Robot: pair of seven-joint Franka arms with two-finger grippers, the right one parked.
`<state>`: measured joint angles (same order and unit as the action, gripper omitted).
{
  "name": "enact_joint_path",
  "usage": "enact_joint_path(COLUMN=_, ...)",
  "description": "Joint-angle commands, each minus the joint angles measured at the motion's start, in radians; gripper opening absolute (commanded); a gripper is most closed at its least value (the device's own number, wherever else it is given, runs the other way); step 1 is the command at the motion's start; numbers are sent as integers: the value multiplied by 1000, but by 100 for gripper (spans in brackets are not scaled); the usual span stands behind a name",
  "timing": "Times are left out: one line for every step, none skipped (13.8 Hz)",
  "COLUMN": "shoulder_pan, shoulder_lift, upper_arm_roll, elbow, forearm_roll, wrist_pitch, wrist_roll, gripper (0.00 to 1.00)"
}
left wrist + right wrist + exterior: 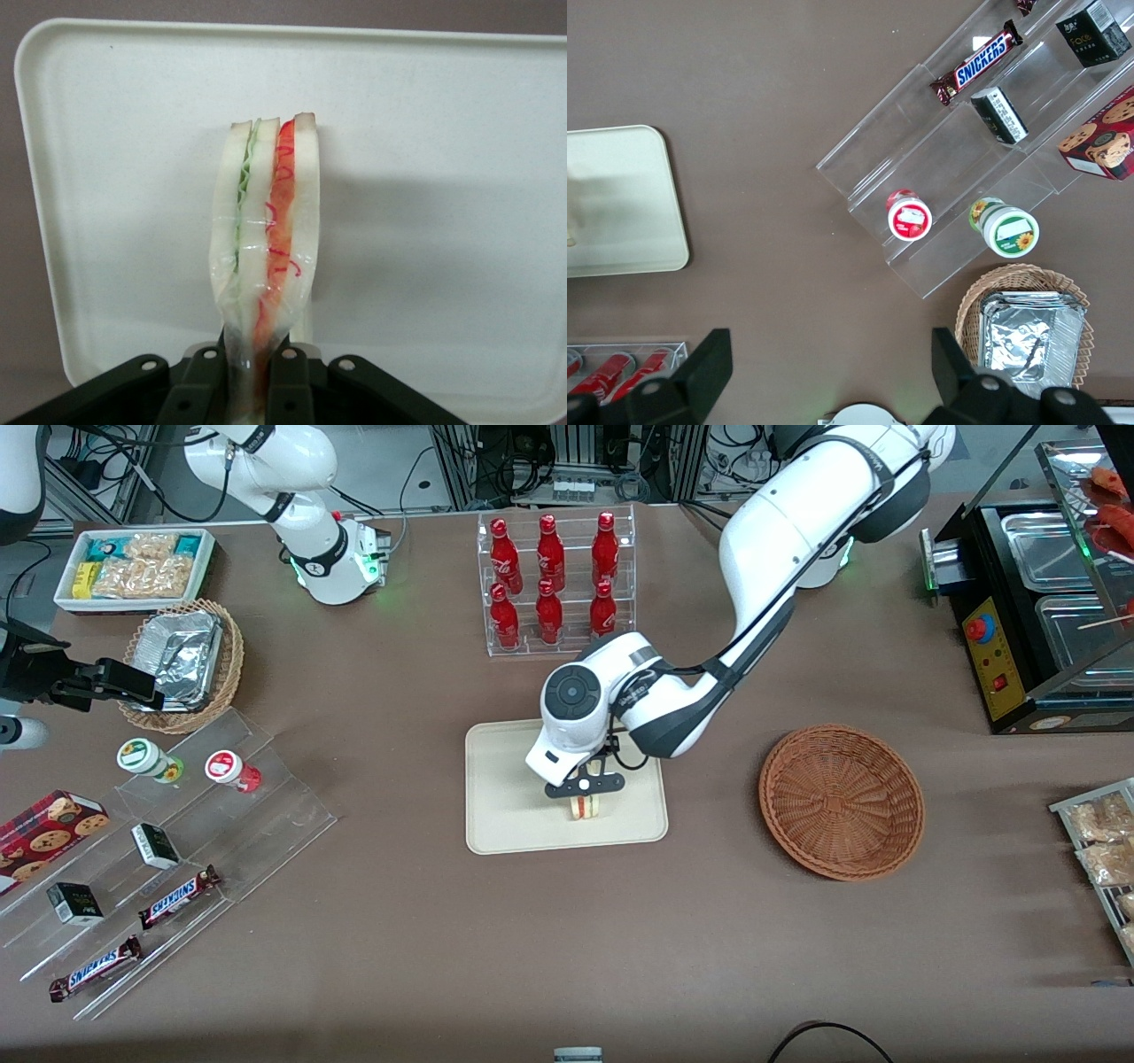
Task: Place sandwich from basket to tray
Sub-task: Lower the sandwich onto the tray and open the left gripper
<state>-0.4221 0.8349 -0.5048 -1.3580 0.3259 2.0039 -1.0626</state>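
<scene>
My left gripper [585,797] is over the cream-beige tray [505,815] and is shut on the sandwich [584,808]. In the left wrist view the sandwich [266,230] is pinched by its wrapped end between the black fingers [202,390], with its green and red filling layers facing the camera, and the tray [443,177] just beneath it. Whether it touches the tray I cannot tell. The reddish-brown wicker basket [842,802] sits empty beside the tray, toward the working arm's end of the table.
A clear rack of red bottles [554,580] stands farther from the front camera than the tray. A tan basket with foil [182,662], acrylic steps with snacks [168,850] and a white snack bin [133,567] lie toward the parked arm's end. A black warmer [1036,602] stands at the working arm's end.
</scene>
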Motion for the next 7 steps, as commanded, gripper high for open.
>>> enact_joint_path(shoulder_pan=-33, shoulder_lift=23, upper_arm_roll=19, elbow=48, forearm_roll=12, wrist_pitch=-22, wrist_roll=-45, gripper=0)
enact_joint_path(shoulder_pan=-34, shoulder_lift=24, upper_arm_roll=19, elbow=48, forearm_roll=12, wrist_pitch=-19, wrist_roll=-57, gripper=0)
enact_joint_path(shoulder_pan=-34, shoulder_lift=26, upper_arm_roll=19, elbow=48, forearm_roll=12, wrist_pitch=-19, wrist_roll=-63, gripper=0)
enact_joint_path(shoulder_pan=-34, shoulder_lift=26, upper_arm_roll=19, elbow=48, forearm_roll=12, wrist_pitch=-17, wrist_roll=-63, gripper=58)
enact_joint_path(shoulder_pan=-34, shoulder_lift=26, upper_arm_roll=19, elbow=46, forearm_roll=12, wrist_pitch=-17, wrist_roll=-60, gripper=99)
enact_joint_path(shoulder_pan=-34, shoulder_lift=23, upper_arm_roll=20, elbow=46, forearm_roll=15, wrist_pitch=-19, wrist_roll=-59, gripper=100)
enact_joint_path(shoulder_pan=-32, shoulder_lift=20, upper_arm_roll=19, elbow=48, forearm_roll=15, wrist_pitch=-20, wrist_roll=-60, gripper=100)
